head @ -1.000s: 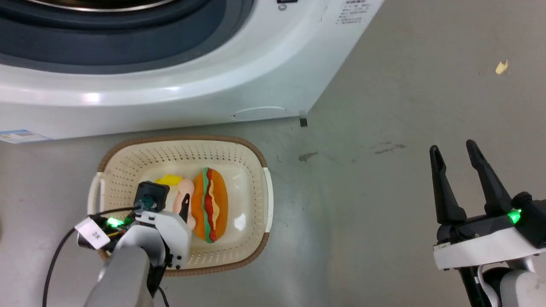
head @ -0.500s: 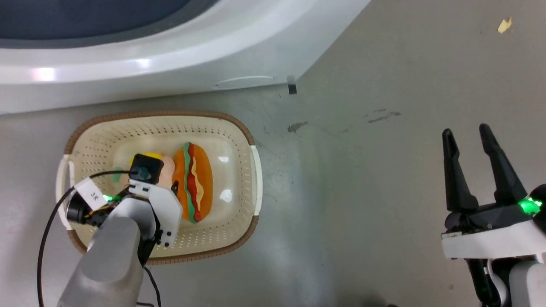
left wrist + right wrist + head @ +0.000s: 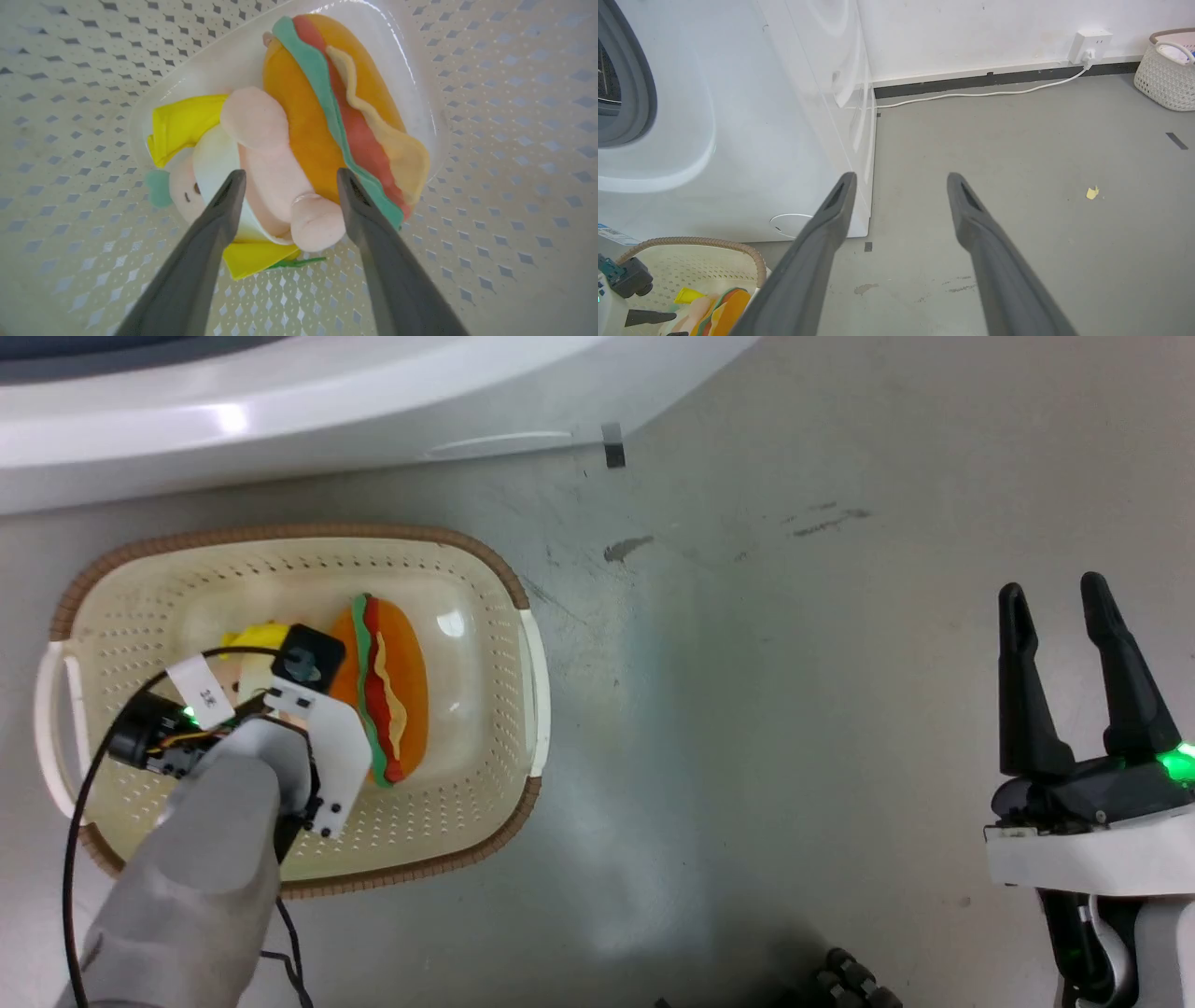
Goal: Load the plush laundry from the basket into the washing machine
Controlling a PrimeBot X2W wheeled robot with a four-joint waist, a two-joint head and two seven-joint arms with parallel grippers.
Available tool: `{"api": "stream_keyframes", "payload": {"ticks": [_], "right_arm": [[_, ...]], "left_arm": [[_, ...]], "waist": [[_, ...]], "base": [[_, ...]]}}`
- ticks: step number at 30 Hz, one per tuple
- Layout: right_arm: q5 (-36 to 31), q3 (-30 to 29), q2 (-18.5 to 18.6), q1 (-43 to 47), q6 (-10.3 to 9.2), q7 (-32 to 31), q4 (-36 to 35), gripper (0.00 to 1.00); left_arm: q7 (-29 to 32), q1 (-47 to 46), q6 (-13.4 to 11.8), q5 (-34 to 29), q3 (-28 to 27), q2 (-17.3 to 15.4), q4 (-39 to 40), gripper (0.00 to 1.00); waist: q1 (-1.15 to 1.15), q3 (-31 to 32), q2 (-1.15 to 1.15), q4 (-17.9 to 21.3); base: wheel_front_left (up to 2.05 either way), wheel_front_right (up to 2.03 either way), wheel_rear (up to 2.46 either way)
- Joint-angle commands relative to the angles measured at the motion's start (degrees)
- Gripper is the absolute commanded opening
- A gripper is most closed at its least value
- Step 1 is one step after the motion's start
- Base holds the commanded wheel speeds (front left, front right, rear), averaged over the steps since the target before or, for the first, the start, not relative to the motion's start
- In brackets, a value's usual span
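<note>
Both toys lay in the basket (image 3: 308, 534), so none of the loading was done: the burger plush (image 3: 299, 121) on its side, the pink doll (image 3: 268, 158) pressed against it, the doll's yellow clothing bunched beneath. The left gripper (image 3: 290, 173) hung inside the basket with its fingers spread to either side of the doll's body, not touching as far as I could see. The first grab, the lift and the carry were all left to do, and then the same for the other toy. The burger sat so close that one finger looked likely to catch its edge.

The washing machine (image 3: 738, 116) stood just behind the basket, its grey seal showing, and nothing lay between them. The right gripper (image 3: 1053, 584) waited well apart over the bare floor (image 3: 747, 709), spread and empty. Farther off were a dark stain (image 3: 627, 549), a yellow scrap (image 3: 1092, 192), a white cable (image 3: 971, 94) along the wall and another basket (image 3: 1164, 79) in the corner
</note>
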State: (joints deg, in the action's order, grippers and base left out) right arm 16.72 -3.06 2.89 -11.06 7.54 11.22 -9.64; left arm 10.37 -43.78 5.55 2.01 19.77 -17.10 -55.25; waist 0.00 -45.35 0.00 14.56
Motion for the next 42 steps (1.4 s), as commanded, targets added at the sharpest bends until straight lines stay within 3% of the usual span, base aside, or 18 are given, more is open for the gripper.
{"api": "stream_keyframes", "payload": {"ticks": [1, 16, 17, 18, 27, 31, 42], "right_arm": [[0.61, -0.23, -0.01, -1.12, -0.04, 0.48, -0.5, 1.0], [3.91, 0.08, -0.02, -2.78, -0.05, 2.28, -1.96, 1.0], [4.14, 0.15, -0.02, -3.08, -0.05, 2.4, -2.02, 1.0], [4.36, 0.24, -0.02, -3.4, -0.05, 2.52, -2.0, 1.0], [6.55, 1.27, -0.02, -7.29, -0.05, 3.59, -1.07, 1.0], [5.2, -0.04, -0.02, -7.49, -0.05, 3.78, -0.51, 1.0], [-3.36, -1.44, -0.02, -2.02, -0.05, 3.78, 2.07, 1.0]], "left_arm": [[0.34, -1.53, 0.2, 0.04, 0.49, -0.55, -1.28, 1.0], [-0.02, -9.72, 0.29, 1.83, 5.05, -2.65, -10.11, 1.0], [0.33, -10.03, 0.33, 2.15, 5.17, -2.71, -10.77, 0.86], [0.64, -10.3, 0.45, 2.56, 5.25, -2.78, -11.44, 0.0], [-1.2, -11.79, 0.75, 5.71, 5.98, -4.92, -16.93, 0.0], [-4.54, -9.79, 0.88, 7.03, 6.01, -3.93, -17.77, 0.0], [-16.24, 0.36, 1.62, 12.03, 4.76, 2.57, -17.44, 0.0]], "waist": [[0.0, -1.05, 0.0, 0.43], [0.0, -9.16, 0.0, 2.31], [0.0, -9.58, 0.0, 2.5], [0.0, -9.92, 0.0, 2.76], [0.0, -9.63, 0.0, 6.3], [0.0, -4.26, 0.0, 5.38], [0.0, 16.15, 0.0, -1.1]], "base": [[0.0, 0.0, 0.0], [0.0, 0.0, 0.0], [0.0, 0.0, 0.0], [0.0, 0.0, 0.0], [0.0, 0.0, 0.0], [0.0, 0.0, 0.0], [0.0, 0.0, 0.0]]}}
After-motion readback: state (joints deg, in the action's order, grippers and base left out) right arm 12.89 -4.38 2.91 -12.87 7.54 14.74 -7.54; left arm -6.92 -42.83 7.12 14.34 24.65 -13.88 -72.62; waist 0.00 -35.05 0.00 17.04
